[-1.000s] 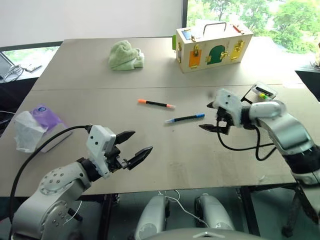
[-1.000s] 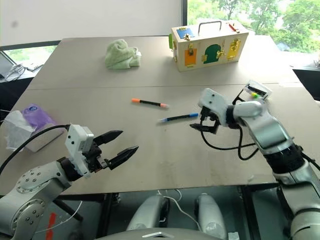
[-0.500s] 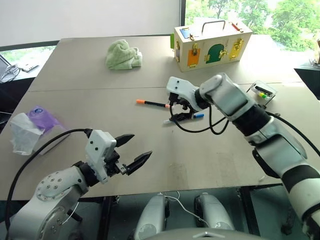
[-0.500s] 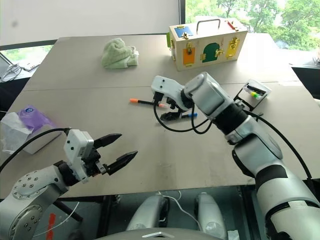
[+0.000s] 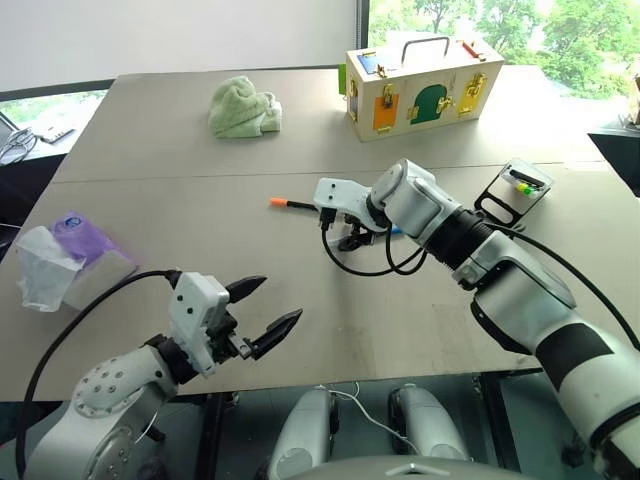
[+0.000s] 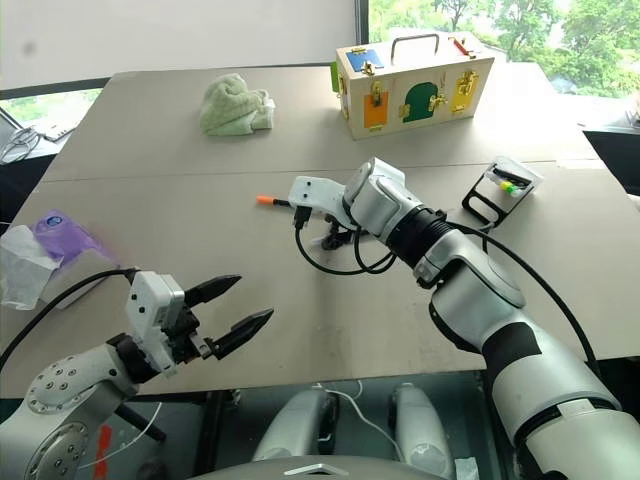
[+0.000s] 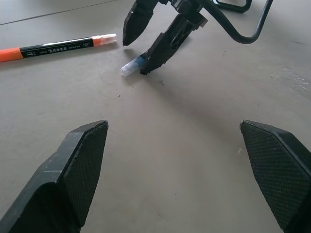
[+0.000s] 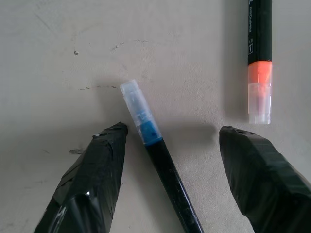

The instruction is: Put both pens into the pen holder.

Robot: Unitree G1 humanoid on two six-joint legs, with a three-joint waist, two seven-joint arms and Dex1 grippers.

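**Right claw straddles the blue pen at mid-counter**

Your right claw [image 8: 167, 145] points steeply down at the middle of the counter [image 5: 420, 330], its two black fingers apart with the blue pen [image 8: 155, 160] lying between them. In the right wrist view there is a gap on each side of the barrel, so nothing is clamped yet. In the left wrist view one fingertip touches, or all but touches, the counter beside the pen's clear blue cap.

The blue pen lies flat, a slim black barrel whose long axis runs roughly across the counter. The orange pen [image 5: 295, 205] lies flat just beyond it, close but apart, its long axis also roughly side to side and its bright orange end toward your left.

The holder [image 5: 515, 188] sits well off to your right, near the seam between the two counter boards: a small black wire frame with a pale inside and green and yellow markers in it. The stretch of matte grey board between pens and holder is bare.

Your left claw [image 5: 265, 312] hangs over the near edge with its textured, wedge-shaped fingers wide apart and holding nothing.

At the far side stand a wooden box [image 5: 418, 88] with coloured latches and a crumpled green cloth [image 5: 243, 108]. A plastic bag [image 5: 65, 255] lies near the left edge.
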